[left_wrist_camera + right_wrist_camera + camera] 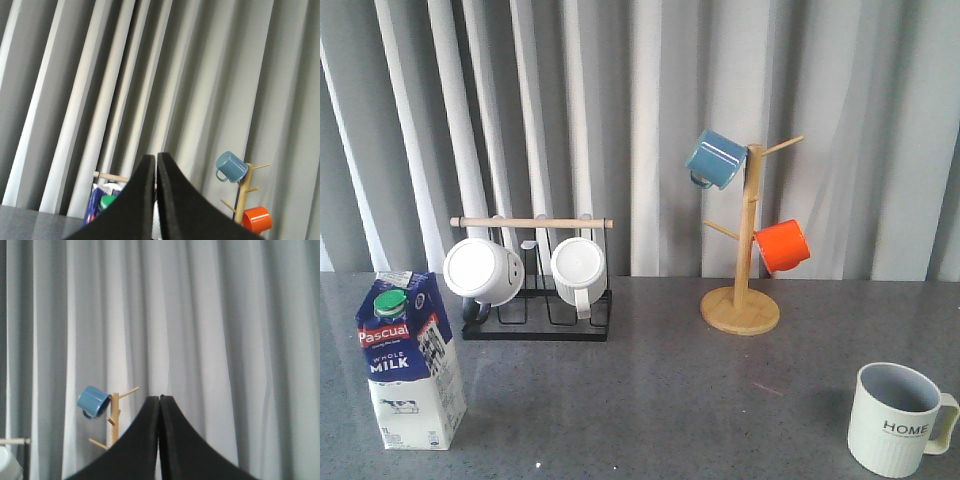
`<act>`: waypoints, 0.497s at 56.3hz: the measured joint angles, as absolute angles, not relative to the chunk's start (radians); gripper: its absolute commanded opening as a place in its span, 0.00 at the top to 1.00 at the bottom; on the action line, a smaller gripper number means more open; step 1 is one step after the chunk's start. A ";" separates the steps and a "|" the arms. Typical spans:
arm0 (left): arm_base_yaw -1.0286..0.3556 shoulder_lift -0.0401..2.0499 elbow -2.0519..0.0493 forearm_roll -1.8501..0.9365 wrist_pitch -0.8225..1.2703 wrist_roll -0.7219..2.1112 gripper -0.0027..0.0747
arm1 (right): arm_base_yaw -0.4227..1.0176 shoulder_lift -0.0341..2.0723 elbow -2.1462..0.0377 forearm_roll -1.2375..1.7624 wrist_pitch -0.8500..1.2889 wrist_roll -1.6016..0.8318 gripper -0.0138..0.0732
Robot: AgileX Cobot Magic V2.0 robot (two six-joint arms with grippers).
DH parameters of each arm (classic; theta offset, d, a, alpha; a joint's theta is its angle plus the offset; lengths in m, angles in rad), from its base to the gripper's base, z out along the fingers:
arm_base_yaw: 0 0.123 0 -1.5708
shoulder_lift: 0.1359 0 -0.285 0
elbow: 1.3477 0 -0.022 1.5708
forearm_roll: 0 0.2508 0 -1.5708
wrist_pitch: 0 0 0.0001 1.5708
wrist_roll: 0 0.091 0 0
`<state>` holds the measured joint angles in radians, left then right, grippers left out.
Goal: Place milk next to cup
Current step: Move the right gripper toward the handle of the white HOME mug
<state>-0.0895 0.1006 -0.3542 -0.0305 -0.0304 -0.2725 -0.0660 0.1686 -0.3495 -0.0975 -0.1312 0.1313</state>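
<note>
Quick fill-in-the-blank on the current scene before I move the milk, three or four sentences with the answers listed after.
1. The milk carton's round cap is coloured ____.
2. The black lettering on the cup reads ____.
3. On the wooden mug tree, the blue mug hangs higher than the ____ mug.
4. Both the left gripper and the right gripper have their fingers ____.

Missing words: green; HOME; orange; shut
</note>
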 measured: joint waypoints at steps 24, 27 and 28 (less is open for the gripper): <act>-0.089 0.806 -0.651 -0.031 0.119 -0.215 0.97 | -0.066 0.544 -0.420 -0.162 -0.013 0.190 0.85; -0.089 0.851 -0.651 -0.031 0.081 -0.213 0.97 | -0.066 0.567 -0.421 -0.148 -0.013 0.192 0.84; -0.089 0.860 -0.651 -0.031 0.071 -0.213 0.97 | -0.066 0.574 -0.421 -0.146 -0.013 0.192 0.83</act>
